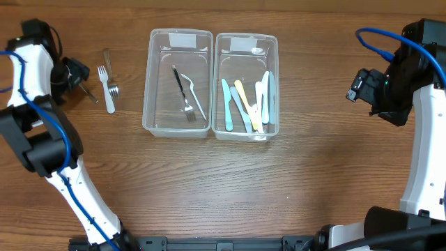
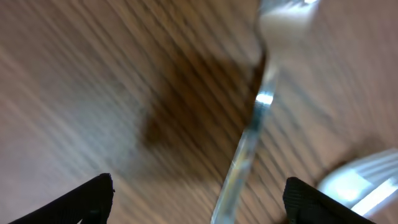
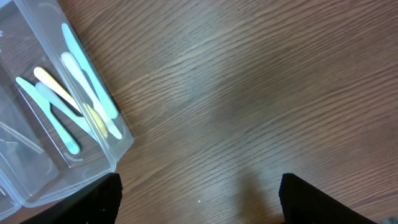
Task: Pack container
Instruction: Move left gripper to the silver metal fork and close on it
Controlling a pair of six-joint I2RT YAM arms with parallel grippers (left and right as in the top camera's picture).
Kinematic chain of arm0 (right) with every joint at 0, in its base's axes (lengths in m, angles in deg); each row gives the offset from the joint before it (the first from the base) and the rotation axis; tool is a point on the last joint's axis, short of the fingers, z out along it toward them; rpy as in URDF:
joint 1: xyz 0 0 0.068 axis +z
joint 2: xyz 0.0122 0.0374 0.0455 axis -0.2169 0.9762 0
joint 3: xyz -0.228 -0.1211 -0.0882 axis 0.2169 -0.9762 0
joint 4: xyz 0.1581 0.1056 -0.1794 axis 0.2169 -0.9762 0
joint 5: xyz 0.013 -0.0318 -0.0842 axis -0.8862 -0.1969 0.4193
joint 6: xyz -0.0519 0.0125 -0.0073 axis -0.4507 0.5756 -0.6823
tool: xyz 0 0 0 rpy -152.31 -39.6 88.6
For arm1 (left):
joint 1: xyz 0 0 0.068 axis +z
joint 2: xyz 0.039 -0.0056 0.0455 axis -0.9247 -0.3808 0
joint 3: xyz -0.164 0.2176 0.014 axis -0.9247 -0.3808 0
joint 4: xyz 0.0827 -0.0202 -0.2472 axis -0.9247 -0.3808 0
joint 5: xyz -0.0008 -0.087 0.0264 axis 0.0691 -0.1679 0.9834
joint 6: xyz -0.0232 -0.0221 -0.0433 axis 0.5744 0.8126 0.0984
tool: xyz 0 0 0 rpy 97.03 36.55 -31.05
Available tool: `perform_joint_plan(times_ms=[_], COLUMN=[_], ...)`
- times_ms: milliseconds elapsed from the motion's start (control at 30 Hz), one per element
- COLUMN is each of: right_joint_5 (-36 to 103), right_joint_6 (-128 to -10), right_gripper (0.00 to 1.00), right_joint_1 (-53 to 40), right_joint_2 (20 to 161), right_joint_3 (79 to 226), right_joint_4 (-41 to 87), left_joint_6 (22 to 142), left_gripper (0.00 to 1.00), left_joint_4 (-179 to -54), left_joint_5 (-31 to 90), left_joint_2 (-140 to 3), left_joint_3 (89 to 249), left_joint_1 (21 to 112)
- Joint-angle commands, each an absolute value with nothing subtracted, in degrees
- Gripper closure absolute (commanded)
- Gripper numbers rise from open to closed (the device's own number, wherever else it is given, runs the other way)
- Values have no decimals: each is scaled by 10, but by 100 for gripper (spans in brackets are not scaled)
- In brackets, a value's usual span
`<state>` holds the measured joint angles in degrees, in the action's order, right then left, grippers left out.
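Observation:
Two clear plastic containers stand side by side. The left container (image 1: 148,104) holds a metal fork and a dark-handled utensil. The right container (image 1: 273,84) holds several pastel plastic utensils (image 1: 244,104); it also shows in the right wrist view (image 3: 121,143). On the table at the far left lie a white plastic fork (image 1: 108,90), a metal fork (image 1: 111,78) and a metal utensil (image 1: 88,92). My left gripper (image 1: 75,78) is open and low, its fingers (image 2: 199,186) on either side of the blurred metal utensil handle (image 2: 249,143). My right gripper (image 1: 362,87) is open and empty (image 3: 199,186) above bare table.
The white fork (image 2: 367,186) lies just right of the left gripper's fingers. Bare wooden tabletop (image 1: 230,188) lies in front of the containers and between the right container and the right arm.

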<state>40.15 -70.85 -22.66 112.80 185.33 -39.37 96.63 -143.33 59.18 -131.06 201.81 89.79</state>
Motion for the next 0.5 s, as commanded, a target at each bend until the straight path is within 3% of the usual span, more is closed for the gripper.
perform_joint_plan(times_ms=[0,467], right_joint_5=[401,401], right_joint_6=[-711,-711], right_gripper=[17,17], right_joint_1=[-227,-227], right_joint_2=[1122,1122], right_joint_3=[1855,1855], right_joint_4=[-394,-394], left_joint_6=[965,963], left_gripper=[12,7], left_joint_4=[-1425,-1342], left_joint_5=[586,598], left_joint_2=[-1341,-1347], left_joint_3=[2015,2015], left_joint_1=[898,897])
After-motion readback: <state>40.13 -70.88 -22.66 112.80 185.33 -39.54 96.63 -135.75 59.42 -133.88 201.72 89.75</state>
